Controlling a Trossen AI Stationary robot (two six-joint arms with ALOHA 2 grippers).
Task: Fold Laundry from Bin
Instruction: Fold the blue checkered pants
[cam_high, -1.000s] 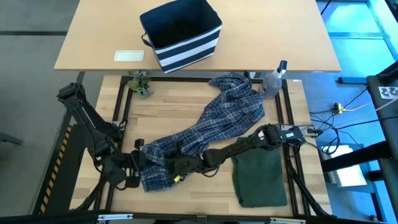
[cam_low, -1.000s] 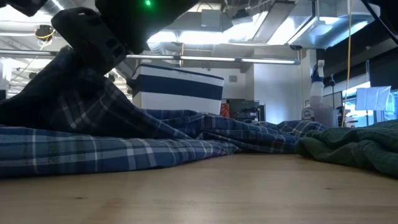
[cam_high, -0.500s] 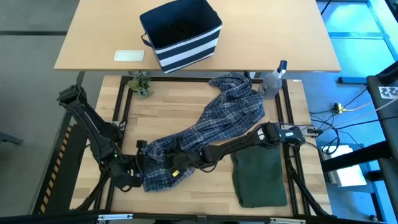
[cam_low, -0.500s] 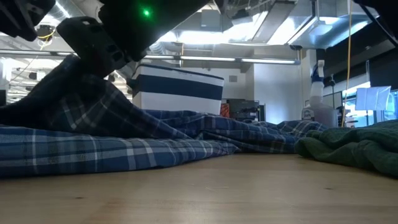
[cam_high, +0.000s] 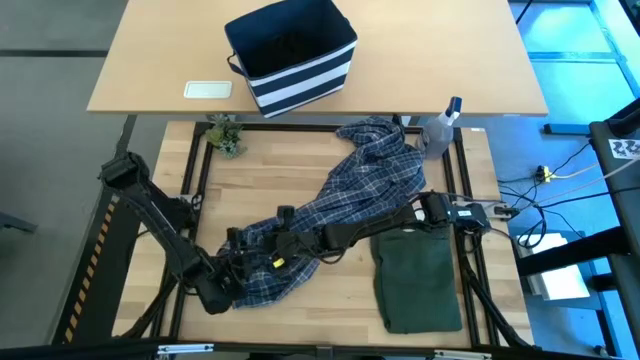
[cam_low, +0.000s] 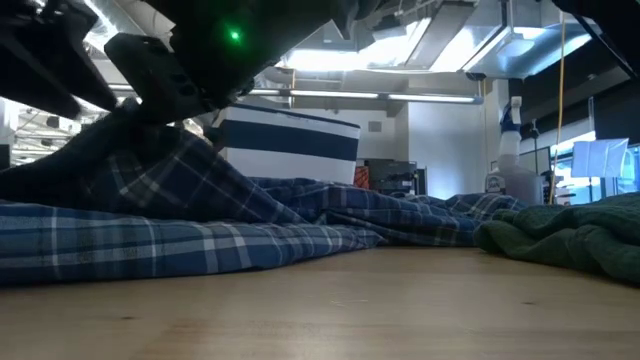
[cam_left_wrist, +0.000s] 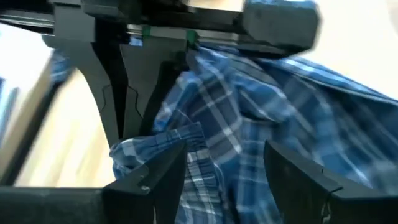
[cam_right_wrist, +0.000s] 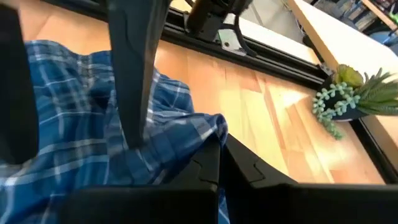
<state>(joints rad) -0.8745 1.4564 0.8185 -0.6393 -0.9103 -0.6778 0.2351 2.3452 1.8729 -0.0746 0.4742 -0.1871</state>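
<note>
Progress check: olive-green garment (cam_high: 418, 283) lies folded by your right side; plaid shirt (cam_high: 340, 205) sprawls mid-table, unfolded. Left gripper (cam_high: 236, 277) fingers spread beside hem; right gripper (cam_high: 288, 252) clamped on shirt. Bin (cam_high: 292, 55) beyond, black garment inside.

No readable text, brand or number anywhere in these views. Only sign-like thing is a black-and-white square marker pattern (cam_high: 627, 148) on equipment at right edge of high view, w/o letters. White flat card (cam_high: 207, 89) on the far table looks blank, too small to read.
</note>
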